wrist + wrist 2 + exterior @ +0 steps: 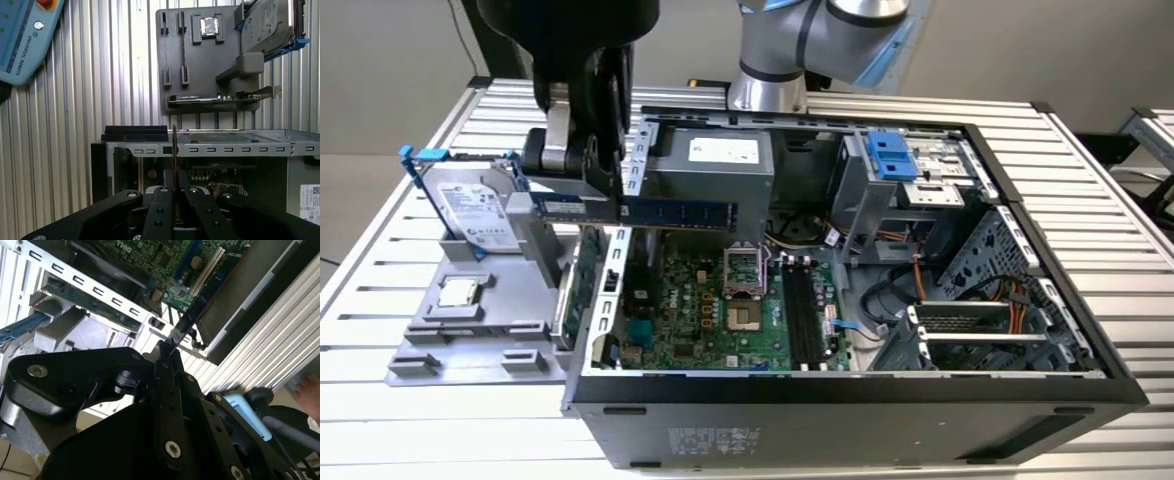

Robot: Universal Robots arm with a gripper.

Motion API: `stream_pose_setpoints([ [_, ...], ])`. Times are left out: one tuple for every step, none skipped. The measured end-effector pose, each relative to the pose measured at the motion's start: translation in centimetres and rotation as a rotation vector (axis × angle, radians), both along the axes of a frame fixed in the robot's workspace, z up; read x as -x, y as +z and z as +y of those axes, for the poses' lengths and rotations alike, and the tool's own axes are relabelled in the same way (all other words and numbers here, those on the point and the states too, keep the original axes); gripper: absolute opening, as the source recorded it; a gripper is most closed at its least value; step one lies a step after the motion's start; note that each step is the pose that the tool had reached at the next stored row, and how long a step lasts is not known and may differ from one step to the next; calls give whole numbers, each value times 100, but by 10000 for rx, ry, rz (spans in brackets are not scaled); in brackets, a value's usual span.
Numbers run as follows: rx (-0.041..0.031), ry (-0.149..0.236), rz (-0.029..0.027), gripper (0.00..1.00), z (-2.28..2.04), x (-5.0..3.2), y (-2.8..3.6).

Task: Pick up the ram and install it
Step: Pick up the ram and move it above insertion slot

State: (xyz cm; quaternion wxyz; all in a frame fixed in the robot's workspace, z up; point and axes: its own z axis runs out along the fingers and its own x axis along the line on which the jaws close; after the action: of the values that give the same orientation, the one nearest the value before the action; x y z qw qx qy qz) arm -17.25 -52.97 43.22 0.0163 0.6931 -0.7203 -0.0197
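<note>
Just below my hand (pixel 578 200) stands a side wall of the open computer case (pixel 854 400). The hand is closed on the ram (pixel 670 212), pinching it near its middle and holding it level, so one end reaches away from the hand over the case opening. Lower down inside lies the green motherboard (pixel 707 330). Off to the hand's other side, a grey fixture tray (pixel 480 360) sits on the slatted counter (pixel 454 440), carrying a hard drive (pixel 470 215). In both wrist views I see the ram edge-on.

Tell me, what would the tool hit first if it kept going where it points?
The ram in the tool would land first, likely on the case's slotted metal wall or the motherboard just inside; depth is unclear.
</note>
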Motion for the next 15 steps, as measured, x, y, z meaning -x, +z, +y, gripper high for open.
stream_pose_setpoints([
  [0, 0, 0, 0, 0, -6, 0],
  [0, 1, 0, 0, 0, -13, 0],
  [-1, 0, -1, 0, 0, -18, -1],
  [0, 0, 0, 0, 0, -25, -1],
  [0, 0, 0, 0, 0, -33, -1],
  [0, 0, 0, 0, 0, -41, -2],
  [-1, 0, 0, 0, 0, -49, -2],
  [-1, 0, 0, 0, 0, -58, -3],
  [0, 1, 0, 0, 0, -66, -3],
  [0, 1, 0, 0, 0, -73, -3],
  [0, 0, 0, 0, 0, -81, -4],
  [0, 0, 0, 0, 0, -87, -4],
  [0, 0, 0, 0, 0, -93, -4],
  [0, 0, 0, 0, 0, -98, -5],
  [-1, 1, 0, 0, 0, -103, -5],
])
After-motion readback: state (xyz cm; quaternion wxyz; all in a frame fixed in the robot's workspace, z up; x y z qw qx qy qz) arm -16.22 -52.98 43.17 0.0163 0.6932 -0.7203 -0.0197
